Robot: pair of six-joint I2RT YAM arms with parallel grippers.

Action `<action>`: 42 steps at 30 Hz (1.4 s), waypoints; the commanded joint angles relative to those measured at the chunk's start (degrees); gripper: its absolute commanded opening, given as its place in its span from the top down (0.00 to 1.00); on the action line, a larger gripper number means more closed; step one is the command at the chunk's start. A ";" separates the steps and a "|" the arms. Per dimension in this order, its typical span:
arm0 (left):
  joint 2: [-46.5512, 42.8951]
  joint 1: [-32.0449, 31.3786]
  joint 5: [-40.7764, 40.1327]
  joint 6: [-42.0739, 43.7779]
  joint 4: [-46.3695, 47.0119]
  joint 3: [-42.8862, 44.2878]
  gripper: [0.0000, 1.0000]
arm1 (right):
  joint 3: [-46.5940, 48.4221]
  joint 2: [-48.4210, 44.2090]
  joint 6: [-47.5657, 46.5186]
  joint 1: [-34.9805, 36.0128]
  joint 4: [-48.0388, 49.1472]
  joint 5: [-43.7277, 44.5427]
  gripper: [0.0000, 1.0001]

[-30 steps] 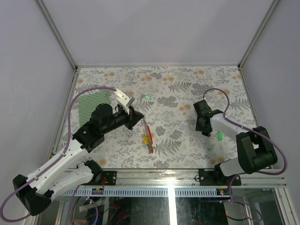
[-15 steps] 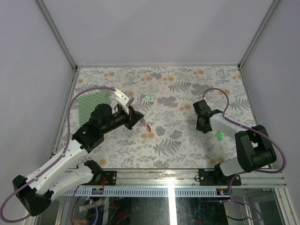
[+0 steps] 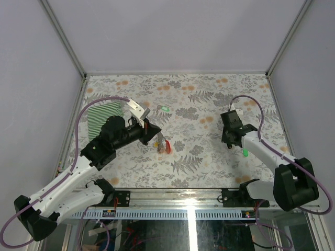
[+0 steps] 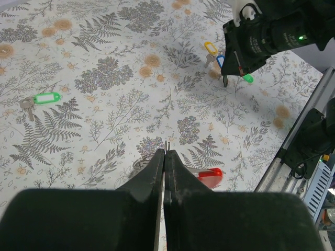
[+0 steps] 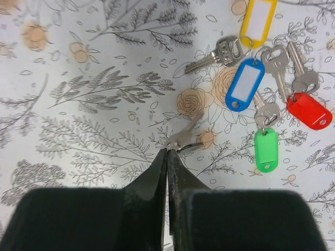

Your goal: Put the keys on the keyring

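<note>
My left gripper (image 3: pixel 156 137) is shut on the keyring (image 3: pixel 164 145) and holds it off the table. In the left wrist view its grey metal strip (image 4: pixel 167 145) sticks out between the shut fingertips, and the red loop (image 4: pixel 210 175) hangs below to the right. My right gripper (image 3: pixel 229 144) is shut. In the right wrist view its tips (image 5: pixel 167 151) pinch the head of a bare silver key (image 5: pixel 184 136). Several keys lie just beyond it, with yellow (image 5: pixel 256 18), blue (image 5: pixel 244 83), red (image 5: pixel 309 111) and green (image 5: pixel 266 149) heads. One green-headed key (image 3: pixel 165 109) lies apart at the back.
A green striped cloth (image 3: pixel 104 117) lies at the left edge under the left arm. The floral table cover (image 3: pixel 199 89) ends at metal rails and grey walls. The lone green key also shows in the left wrist view (image 4: pixel 46 98).
The keyring already hung from my left gripper a second ago; it still hangs there, off the surface. The right arm has changed its pose while its gripper stayed by the keys.
</note>
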 commanded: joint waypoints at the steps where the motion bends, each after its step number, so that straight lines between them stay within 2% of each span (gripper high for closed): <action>1: -0.63 0.31 0.12 -1.34 4.43 1.69 1.00 | 1.56 -5.78 -2.69 -0.39 0.03 -3.14 1.00; 4: -1.34 0.26 -0.08 -1.99 5.81 1.08 1.00 | 1.54 -7.98 -4.26 -0.36 1.17 -8.66 1.00; 10: -3.29 0.26 -1.50 -4.56 7.57 -0.57 1.00 | 0.54 -11.67 -11.86 -0.35 5.53 -28.19 1.00; 16: -1.70 0.26 -3.04 -7.56 1.81 2.92 1.00 | -2.19 -19.05 -17.54 -0.38 12.92 -45.06 1.00; 19: -1.86 0.29 -3.13 -7.05 1.70 2.65 1.00 | -3.55 -22.84 -16.90 -0.43 18.22 -50.77 1.00; 23: -3.87 0.24 -2.93 -6.02 6.75 0.07 1.00 | -5.09 -25.68 -11.83 -0.42 28.64 -59.62 1.00; 29: -5.59 0.28 -0.20 -1.24 15.49 -2.80 1.00 | 0.68 -25.59 -9.38 -0.39 32.14 -73.47 1.00; 36: -2.87 0.26 6.25 3.29 23.53 -2.62 1.00 | 6.50 -23.26 -1.59 -0.23 40.29 -81.70 1.00; 39: -1.58 0.22 9.84 4.28 25.99 -1.91 1.00 | 9.53 -21.92 -2.00 1.45 39.93 -81.13 1.00; 42: -0.90 0.26 13.14 4.58 28.14 -1.69 1.00 | 13.42 -19.73 -6.90 5.65 34.68 -78.91 1.00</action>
